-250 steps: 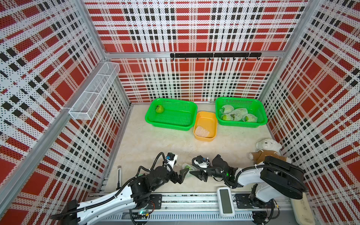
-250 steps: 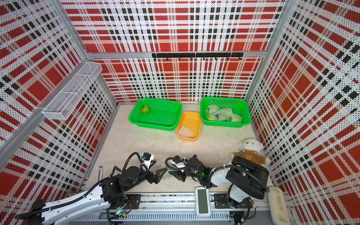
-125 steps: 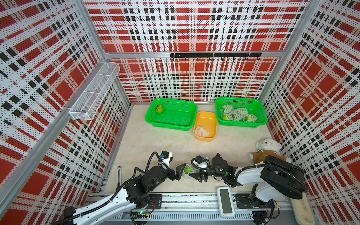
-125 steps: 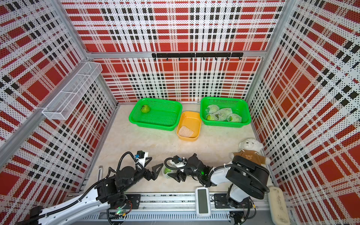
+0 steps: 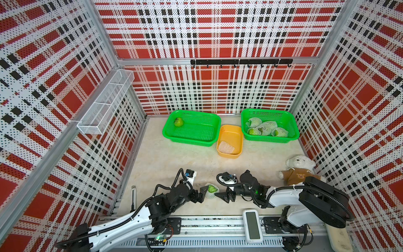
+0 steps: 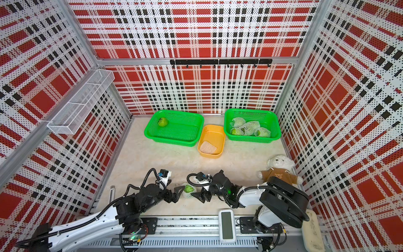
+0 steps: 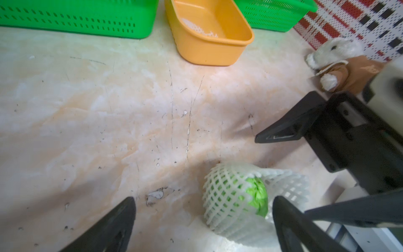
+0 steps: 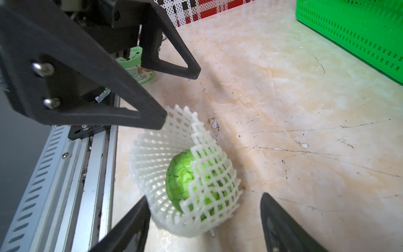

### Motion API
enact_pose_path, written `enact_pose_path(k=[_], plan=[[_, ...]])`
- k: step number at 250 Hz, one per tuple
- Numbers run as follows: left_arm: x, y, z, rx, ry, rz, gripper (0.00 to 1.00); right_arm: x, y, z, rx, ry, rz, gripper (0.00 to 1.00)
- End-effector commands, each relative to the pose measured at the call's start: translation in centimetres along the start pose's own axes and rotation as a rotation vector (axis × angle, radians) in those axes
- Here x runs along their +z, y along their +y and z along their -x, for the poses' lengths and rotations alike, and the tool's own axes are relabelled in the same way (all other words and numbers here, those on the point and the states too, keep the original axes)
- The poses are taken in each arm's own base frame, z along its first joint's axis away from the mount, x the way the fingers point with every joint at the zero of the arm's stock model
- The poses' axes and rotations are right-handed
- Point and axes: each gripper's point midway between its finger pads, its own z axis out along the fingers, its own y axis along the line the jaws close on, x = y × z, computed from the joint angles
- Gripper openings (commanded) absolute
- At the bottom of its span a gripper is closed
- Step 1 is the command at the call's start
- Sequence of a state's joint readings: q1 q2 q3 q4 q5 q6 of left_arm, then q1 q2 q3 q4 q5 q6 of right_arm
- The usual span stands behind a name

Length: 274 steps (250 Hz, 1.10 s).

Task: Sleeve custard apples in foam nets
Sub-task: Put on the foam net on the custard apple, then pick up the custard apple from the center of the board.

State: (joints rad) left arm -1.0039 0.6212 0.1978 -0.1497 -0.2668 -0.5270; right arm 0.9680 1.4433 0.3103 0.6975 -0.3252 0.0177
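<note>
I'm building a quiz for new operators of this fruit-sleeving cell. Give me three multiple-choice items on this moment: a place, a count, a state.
1. Where does the lone netted custard apple lie?
A) in the orange tray
B) on the table between the left claw and right claw
C) beside the bear

2. How many fruits lie in the green basket without nets?
A) one
B) three
C) none

3. How do the claws stand?
A) both shut
B) both open
C) one shut on the net

1 B: it lies on the table between them.
2 A: one bare custard apple sits there.
3 B: the wrist views show each claw spread wide.
</note>
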Motion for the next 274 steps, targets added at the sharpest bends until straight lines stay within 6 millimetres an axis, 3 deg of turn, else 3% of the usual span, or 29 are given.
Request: enact_pose_path(k=[1,35,78,120,163,193,274], plan=[[0.2,0.5,0.9,-0.066,-0.017,0.039,0.99,-0.6,0.4,0.0,-0.023,-0.024,0.019,0.8],[0.2,0.7,1.3,-0.079,-0.028,0.039,1.0,-1.3,0.3,-0.2,-0.024,-0.005,-0.002,0.8],[-1.3,-2.8,3.9,-0.045,-0.098,-0.147,0.99,-2.3,0.4,0.7,-0.033,-0.024,-0.005,0.82],[-2.7,-3.3,4.7,-0.054,-0.128,-0.198,1.0,-1.8,0.7,1.0,-0.061,-0.016,0.021,0.91],[-2.4,-3.8,1.9,-0.066,-0.061,-0.241,0.99,-1.8,-0.4,1.7,-0.033,-0.037,-0.026,0.92],[-2.1,-4.0,-0.2,-0.009,-0.041,-0.218,0.99,-3.0,-2.3,2.8,0.047,-0.069,-0.071,1.0],[0.0,-5.1,-2.8,0.116,0.022,-0.212,1.0,-6.2,-6.8,4.7,0.165,-0.097,-0.194,1.0]])
